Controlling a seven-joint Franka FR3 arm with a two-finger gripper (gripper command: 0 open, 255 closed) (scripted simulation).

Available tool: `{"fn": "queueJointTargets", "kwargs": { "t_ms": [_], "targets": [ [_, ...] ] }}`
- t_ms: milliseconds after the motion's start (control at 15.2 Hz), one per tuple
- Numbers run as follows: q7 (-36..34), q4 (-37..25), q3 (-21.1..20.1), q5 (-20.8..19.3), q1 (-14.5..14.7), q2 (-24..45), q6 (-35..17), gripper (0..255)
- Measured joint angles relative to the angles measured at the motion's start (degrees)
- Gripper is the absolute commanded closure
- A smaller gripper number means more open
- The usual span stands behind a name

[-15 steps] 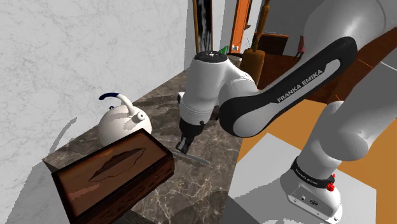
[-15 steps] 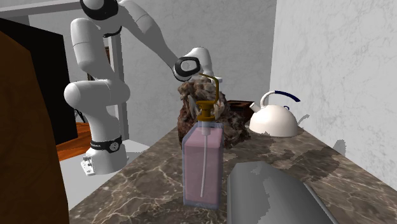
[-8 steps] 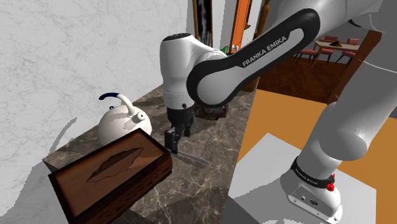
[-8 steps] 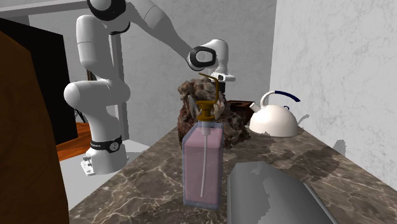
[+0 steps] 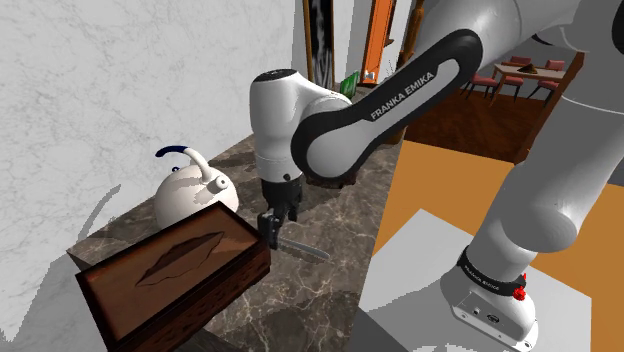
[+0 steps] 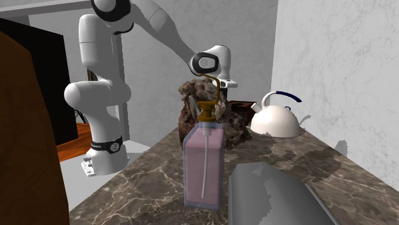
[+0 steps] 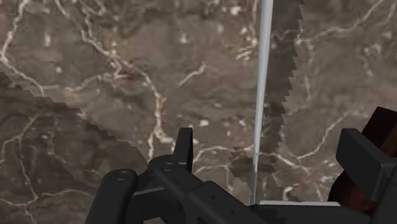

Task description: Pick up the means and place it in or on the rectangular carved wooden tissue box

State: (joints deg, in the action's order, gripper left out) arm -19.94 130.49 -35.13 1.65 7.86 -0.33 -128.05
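The white arm [image 5: 400, 90] bends from its stand down over the dark marbled stone counter [image 5: 300, 300], wrist pointing straight down, a posture that suits a top-down grab of something lying flat. At the counter's near end sits the rectangular brown carved wooden tissue box [image 5: 170, 275], its slotted top facing up, so it could take whatever is lowered onto it. A white kettle [image 5: 190, 195] with a dark handle stands just behind the box, against the wall. The black gripper [image 5: 272, 232] hangs beside the box's corner, low over the thin pale grey blade [image 5: 303, 249], which lies flat on the stone just beside the box.

The wrist view settles what the shoulder view cannot. The fingers [image 7: 184, 147] stand spread apart, and the blade [image 7: 261, 95] runs between them, seen edge-on, touching neither, so nothing is gripped yet. I judge this the approach before closing.

The second exterior view looks from the counter's far end. A clear pink soap dispenser [image 6: 204, 163] stands in front, and the blade is out of sight.
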Motion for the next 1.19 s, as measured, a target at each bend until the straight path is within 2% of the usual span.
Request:
{"fn": "queueJointTargets", "kwargs": {
  "t_ms": [264, 330, 990, 1188],
  "targets": [
    [0.0, 0.5, 0.2, 0.2, 0.0, -0.2, -0.2, 0],
    [0.1, 0.6, 0.2, 0.2, -0.1, -0.3, -0.1, 255],
    [0.2, 0.8, 0.0, 0.3, 0.1, 0.0, -0.2, 255],
    [0.4, 0.0, 0.0, 0.9, 0.2, -0.8, 1.3, 255]
  ]
}}
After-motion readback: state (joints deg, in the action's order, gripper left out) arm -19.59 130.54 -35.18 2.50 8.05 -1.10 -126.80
